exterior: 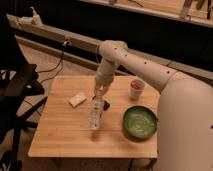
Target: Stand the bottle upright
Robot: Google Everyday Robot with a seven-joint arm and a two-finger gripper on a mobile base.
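The bottle (94, 115) is a slim clear plastic one with a pale label. It is near the middle of the wooden table (60, 135), almost upright, with its top leaning slightly right toward the arm. My gripper (100, 95) hangs straight down from the white arm, right at the bottle's top end. I cannot tell whether the bottle's base rests on the table.
A flat black block (104, 104) lies just behind the bottle, partly hidden. A small white pad (77, 99) lies to the left. A pinkish paper cup (136, 88) stands at the back right and a green bowl (140, 122) at the right. A black chair (15, 95) stands left of the table.
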